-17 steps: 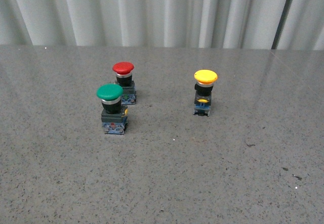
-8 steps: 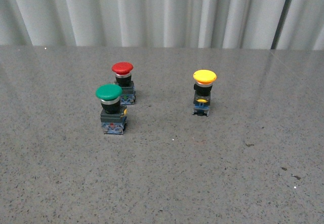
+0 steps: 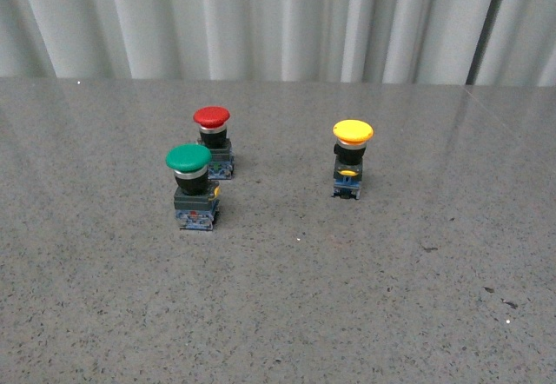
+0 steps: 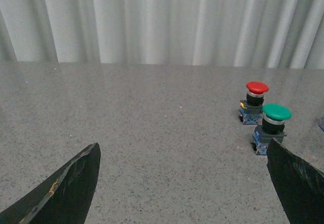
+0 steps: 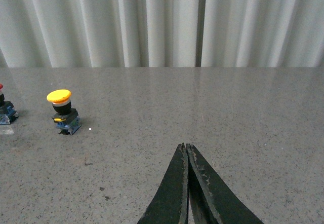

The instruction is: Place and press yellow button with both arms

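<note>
Black fingers of the left gripper (image 4: 185, 183) stand wide apart in the left wrist view, one dark pad (image 4: 66, 191) at one lower corner and the other at the opposite corner, with nothing between them but bare speckled grey stone desk (image 4: 152, 133). That gripper is released and holds nothing. The right gripper (image 5: 188, 183) is clenched: in the right wrist view its two black fingertips (image 5: 174, 193) meet along a thin seam, gripping nothing.

Out from the right gripper, the small yellow-capped push-button with a black collar, dark body and bluish base (image 5: 63, 111) stands upright on the desk, well apart from the closed fingertips, farther off and to one side of them. In the front view neither arm appears; the yellow button (image 3: 351, 158) sits alone on the right half of the desk (image 3: 347, 297), its round cap level and its little yellow tab facing the camera.

Well apart from it, toward the left, stand two more push-buttons close together: a green-capped push-button (image 3: 191, 184) nearer the camera and a red-capped push-button (image 3: 213, 141) just behind it and slightly to its right. The left wrist view shows this pair, green (image 4: 273, 127) and red (image 4: 254, 102), beyond the open fingers and near one of them. A pleated pale grey curtain (image 3: 278, 19) closes off the far edge of the desk.
</note>
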You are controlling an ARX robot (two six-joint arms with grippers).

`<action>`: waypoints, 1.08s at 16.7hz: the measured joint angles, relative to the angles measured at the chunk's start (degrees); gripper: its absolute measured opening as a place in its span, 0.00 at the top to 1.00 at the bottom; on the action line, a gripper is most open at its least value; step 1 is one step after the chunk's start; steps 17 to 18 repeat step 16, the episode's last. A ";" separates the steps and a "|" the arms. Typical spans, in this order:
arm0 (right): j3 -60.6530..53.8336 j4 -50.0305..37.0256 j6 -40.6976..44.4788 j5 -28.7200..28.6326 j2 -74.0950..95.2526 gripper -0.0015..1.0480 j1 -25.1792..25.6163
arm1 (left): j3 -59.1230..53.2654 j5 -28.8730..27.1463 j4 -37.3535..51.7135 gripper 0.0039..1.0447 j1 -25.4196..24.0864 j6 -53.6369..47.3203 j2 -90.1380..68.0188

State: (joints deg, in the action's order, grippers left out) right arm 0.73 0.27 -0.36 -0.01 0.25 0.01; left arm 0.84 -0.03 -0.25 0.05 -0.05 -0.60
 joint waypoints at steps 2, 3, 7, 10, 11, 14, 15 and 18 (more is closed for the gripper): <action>0.00 0.00 0.02 0.00 0.00 0.87 0.00 | 0.00 0.02 0.00 0.06 0.00 0.02 0.00; 0.00 0.00 0.02 0.00 0.00 0.75 0.00 | 0.00 0.02 0.02 0.06 0.00 0.00 0.00; 0.00 0.00 0.02 0.00 0.00 0.36 0.00 | 0.00 0.02 0.00 0.06 0.00 0.02 0.00; 0.00 0.00 0.02 0.00 0.00 0.07 0.00 | 0.00 0.02 0.00 0.06 0.00 0.02 0.00; 0.00 0.00 0.02 0.00 0.00 0.07 0.00 | 0.00 0.02 0.00 0.06 0.00 0.02 0.00; 0.00 -0.02 0.00 -0.02 0.00 0.06 0.00 | 0.00 0.00 0.00 0.06 0.00 0.02 0.00; 0.00 0.00 0.00 0.00 0.00 0.06 0.00 | 0.00 0.02 0.00 0.06 0.00 0.02 0.00; 0.00 0.00 0.02 0.00 0.00 0.06 0.00 | 0.00 0.02 0.00 0.06 0.00 0.00 0.00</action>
